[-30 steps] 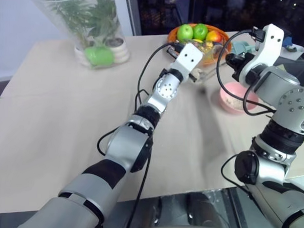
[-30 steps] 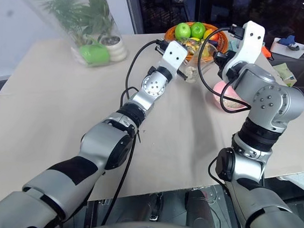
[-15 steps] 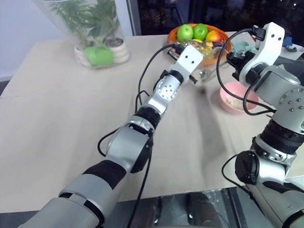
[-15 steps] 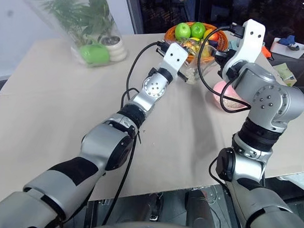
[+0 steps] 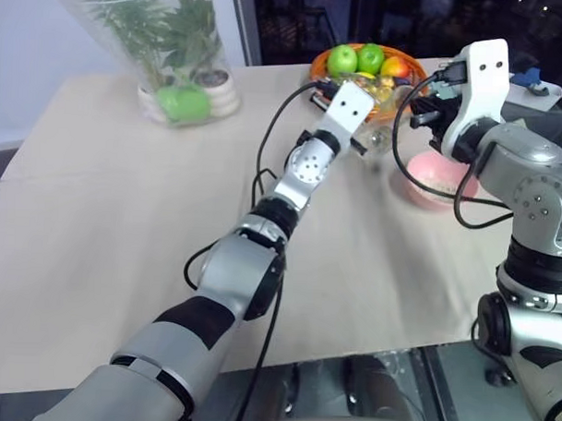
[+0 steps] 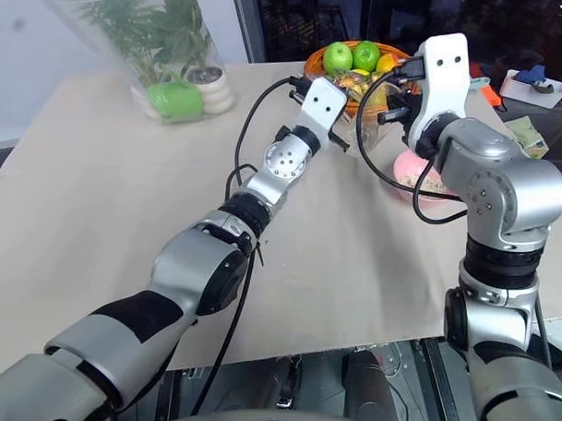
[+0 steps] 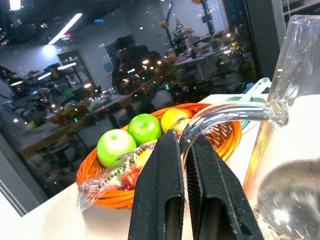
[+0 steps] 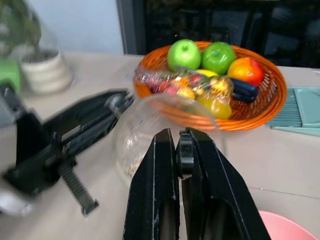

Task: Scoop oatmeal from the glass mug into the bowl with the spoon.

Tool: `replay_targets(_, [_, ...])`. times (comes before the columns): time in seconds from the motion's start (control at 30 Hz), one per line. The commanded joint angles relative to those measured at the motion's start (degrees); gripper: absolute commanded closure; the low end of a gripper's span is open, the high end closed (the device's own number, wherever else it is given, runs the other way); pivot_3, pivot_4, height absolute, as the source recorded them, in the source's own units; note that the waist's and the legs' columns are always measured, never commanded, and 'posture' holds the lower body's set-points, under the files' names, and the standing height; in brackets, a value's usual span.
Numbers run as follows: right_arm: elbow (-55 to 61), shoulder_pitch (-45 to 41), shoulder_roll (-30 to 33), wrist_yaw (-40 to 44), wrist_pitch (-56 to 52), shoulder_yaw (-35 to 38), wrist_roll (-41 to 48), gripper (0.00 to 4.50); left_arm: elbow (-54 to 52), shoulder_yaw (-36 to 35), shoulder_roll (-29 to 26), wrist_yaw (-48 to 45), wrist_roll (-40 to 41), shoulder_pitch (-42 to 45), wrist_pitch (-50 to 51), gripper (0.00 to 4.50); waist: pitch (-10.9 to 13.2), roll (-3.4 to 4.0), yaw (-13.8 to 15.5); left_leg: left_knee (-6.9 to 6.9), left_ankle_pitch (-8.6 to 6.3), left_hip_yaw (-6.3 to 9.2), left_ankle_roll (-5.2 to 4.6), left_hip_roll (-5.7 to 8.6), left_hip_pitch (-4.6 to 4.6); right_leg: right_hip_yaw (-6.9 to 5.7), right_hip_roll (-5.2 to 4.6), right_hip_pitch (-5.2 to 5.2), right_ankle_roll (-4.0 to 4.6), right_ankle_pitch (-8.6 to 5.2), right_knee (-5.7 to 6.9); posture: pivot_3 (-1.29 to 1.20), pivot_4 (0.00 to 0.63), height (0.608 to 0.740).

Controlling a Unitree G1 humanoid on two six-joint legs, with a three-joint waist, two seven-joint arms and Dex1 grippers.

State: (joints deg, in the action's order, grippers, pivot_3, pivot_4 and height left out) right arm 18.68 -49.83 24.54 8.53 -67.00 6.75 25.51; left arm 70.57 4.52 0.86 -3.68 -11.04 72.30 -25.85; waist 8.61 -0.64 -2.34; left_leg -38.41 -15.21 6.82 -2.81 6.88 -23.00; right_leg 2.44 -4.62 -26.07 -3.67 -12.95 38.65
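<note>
With the left claw (image 7: 186, 200) clamped on the glass mug (image 7: 295, 165)'s handle and the right claw (image 8: 179, 200) pinching the spoon (image 8: 185, 155) before it, a misjudged dip could spill oatmeal (image 8: 131, 161) short of the bowl (image 5: 430, 176).

Pink bowl (image 5: 432, 182), orange basket (image 8: 260, 107)

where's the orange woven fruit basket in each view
Left eye: orange woven fruit basket at the far edge of the table.
Right eye: same edge.
Left wrist: basket beyond the clear glass mug.
Right wrist: basket behind the mug.
Shared landmark: two green apples inside.
</note>
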Motion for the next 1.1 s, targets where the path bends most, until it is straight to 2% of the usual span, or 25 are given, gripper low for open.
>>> replay_targets(0.03, [1.5, -0.7, -1.3, 2.2, -0.4, 2.2, 2.7, 4.49, -3.3, -0.6, 0.1, -0.1, 1.0, 1.4, -1.5, 4.50, 0.0, 0.00, 0.0, 0.00, 0.00, 0.00, 0.00, 0.00, 0.00, 0.01, 0.00, 0.00, 0.00, 0.00, 0.01, 0.00, 0.150, 0.740])
replay_targets(0.27, [-5.0, -6.0, -10.3, -3.5, -10.8, 21.1, 9.4, 4.49, -3.1, -0.1, 0.4, -1.8, 0.8, 1.4, -3.1, 4.50, 0.0, 0.00, 0.3, -0.03, 0.00, 0.02, 0.00, 0.00, -0.01, 0.01, -0.01, 0.01, 0.00, 0.00, 0.03, 0.00, 0.150, 0.740])
replay_targets(0.47, [-10.7, -13.6, -13.3, -10.0, -17.0, 37.7, 11.0, 4.49, -2.0, -0.4, 1.0, -3.1, 1.0, 1.5, -2.7, 4.50, 0.0, 0.01, 0.4, -0.02, 0.00, 0.03, 0.00, 0.00, -0.02, 0.00, -0.02, 0.00, 0.00, 0.00, 0.04, 0.00, 0.150, 0.740])
replay_targets(0.63, [-14.1, -18.9, -13.7, -14.8, -19.8, 48.4, 10.2, 4.49, -1.2, -0.8, 1.5, -4.4, 1.4, 1.5, -2.2, 4.50, 0.0, 0.01, 0.3, -0.01, 0.00, 0.01, 0.00, 0.00, -0.02, 0.03, -0.03, -0.02, 0.01, 0.00, 0.10, 0.00, 0.150, 0.740])
replay_targets(0.93, [-13.4, -22.6, -12.9, -18.4, -24.9, 58.8, 8.4, 4.49, 0.8, -0.5, 1.9, -5.9, 0.7, 1.9, 0.9, 4.50, 0.0, 0.01, 0.3, -0.01, 0.00, -0.03, -0.01, 0.00, -0.03, 0.06, -0.04, -0.04, 0.01, 0.00, 0.14, 0.00, 0.150, 0.740])
replay_targets(1.1, [-12.4, -22.3, -12.1, -18.5, -25.5, 60.7, 8.3, 4.49, 1.7, 0.1, 1.8, -6.0, -0.1, 1.8, 2.8, 4.50, 0.0, 0.01, 0.3, -0.01, -0.01, -0.04, -0.01, 0.00, -0.04, 0.06, -0.04, -0.04, 0.01, 0.00, 0.16, 0.00, 0.150, 0.740])
